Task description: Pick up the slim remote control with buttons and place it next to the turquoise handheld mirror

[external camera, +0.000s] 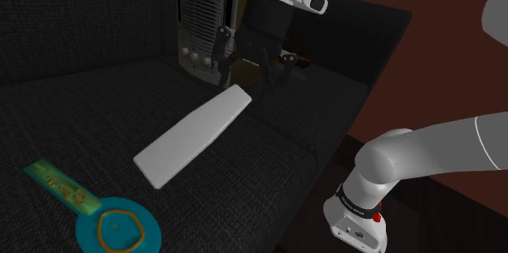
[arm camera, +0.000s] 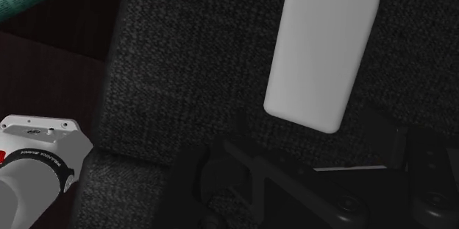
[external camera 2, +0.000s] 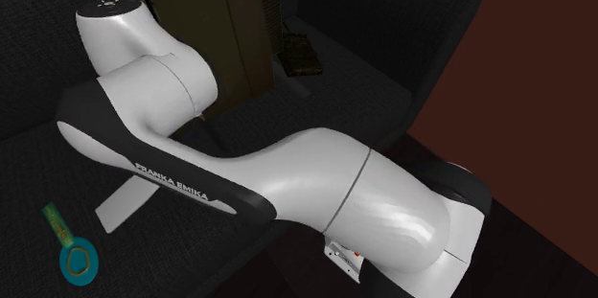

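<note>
The gripper (external camera: 245, 72) is hanging over the dark fabric seat (external camera: 98, 105), its 2 black fingers standing well apart and gripping nothing. The remote (external camera: 195, 133), drawn here as a plain pale slab with no buttons showing, is lying flat on that seat, untouched.

Its long axis is running diagonally. The far end is sitting just below the fingertips, toward the shoulder view's right. The near end is pointing toward the shoulder view's left, roughly at the turquoise mirror (external camera: 114, 227). So the claw is hovering above the slab's far tip, not its middle.

In the wrist view the remote (arm camera: 324, 51) is stretching lengthwise away from the fingers, so their closing line is running roughly across its narrow width.

The mirror is resting at the shoulder view's near left, well apart from the remote, its handle pointing far and left.

The pick is not yet made. By my judgement, the next move is calling for a shift along the slab toward its middle before descending.
</note>
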